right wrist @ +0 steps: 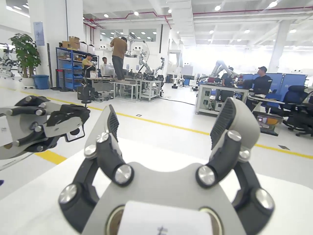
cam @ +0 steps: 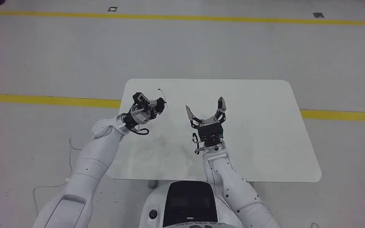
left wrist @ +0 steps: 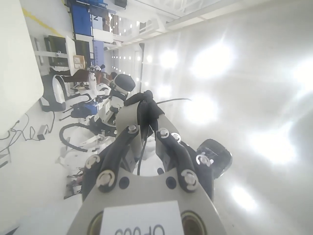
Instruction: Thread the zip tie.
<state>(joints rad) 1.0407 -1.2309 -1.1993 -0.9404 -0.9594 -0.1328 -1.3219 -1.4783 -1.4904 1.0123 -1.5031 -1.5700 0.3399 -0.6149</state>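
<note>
The white tabletop (cam: 256,131) is the biggest thing here, and both grippers are above it. The right gripper (cam: 204,105) has its fingers (right wrist: 112,121) wide apart; their dark ribbed pads face each other, and bare tabletop shows between them. The left gripper (cam: 161,104) is to the left of the right fingers, near them but not touching.

The left fingers (left wrist: 129,113) are pressed together and clamped on the zip tie (left wrist: 171,100). This zip tie is thin and black. One part of it runs back between the fingers toward the base of the gripper. The other end comes out beyond the fingertips and bends to one side, free in the air. In the top view this free end (cam: 162,92) reaches past the fingertips, away from the robot.

Behind the fingers of each gripper there is a white label (left wrist: 140,217) on the base, with dark print. The print is cut by the edge, so it cannot be read.
</note>
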